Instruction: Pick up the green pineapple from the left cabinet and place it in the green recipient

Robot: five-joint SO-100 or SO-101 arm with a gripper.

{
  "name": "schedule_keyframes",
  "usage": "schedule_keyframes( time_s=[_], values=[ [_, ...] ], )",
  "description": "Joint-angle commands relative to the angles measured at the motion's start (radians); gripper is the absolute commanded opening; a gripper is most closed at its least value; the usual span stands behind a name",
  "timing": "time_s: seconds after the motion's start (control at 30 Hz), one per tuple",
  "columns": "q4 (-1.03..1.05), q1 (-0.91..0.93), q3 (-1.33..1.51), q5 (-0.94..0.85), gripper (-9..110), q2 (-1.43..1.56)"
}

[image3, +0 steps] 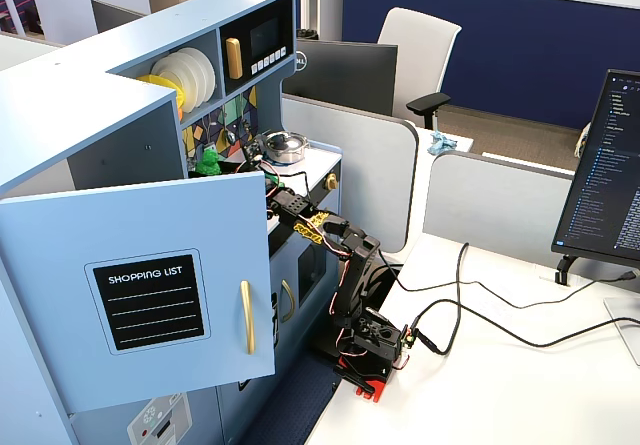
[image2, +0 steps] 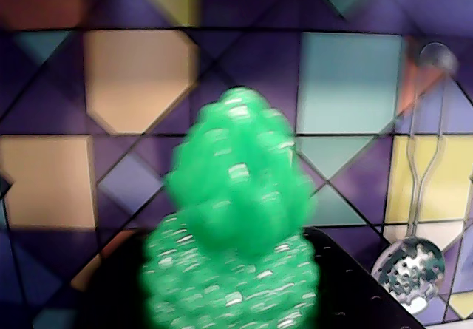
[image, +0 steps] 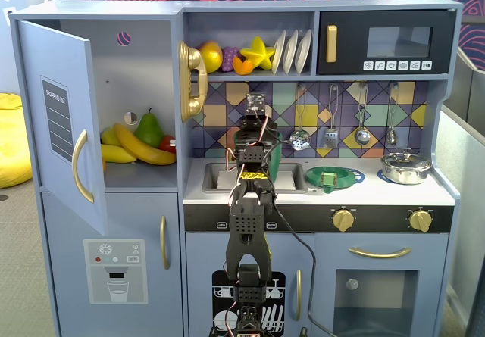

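Holding the green pineapple crown-up, the gripper hangs over the sink, in front of the tiled backsplash; its jaws are hidden below the frame in the wrist view, but the fruit fills that view, so it looks clamped. The green recipient stands in the sink, mostly hidden behind the arm, and its dark mouth seems to lie directly under the fruit. To finish well, centre the pineapple over that mouth, lower until the body is inside the rim, then release, so it cannot bounce into the sink. Left of the sink, the left cabinet stands open, with bananas and a pear inside. Right of the sink, a flat green dish has a small green object on it.
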Motion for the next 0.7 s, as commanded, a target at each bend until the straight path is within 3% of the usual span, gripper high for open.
schedule_keyframes(
  time_s=[0.0,0.27,0.53,0.67],
  values=[
    [0.006,0.000,-0.080,0.026,30,0.014],
    [0.023,-0.005,-0.015,0.005,27,0.103],
    [0.236,-0.018,0.574,0.044,26,0.680],
    [0.439,0.037,0.811,0.057,26,0.885]
  ],
)
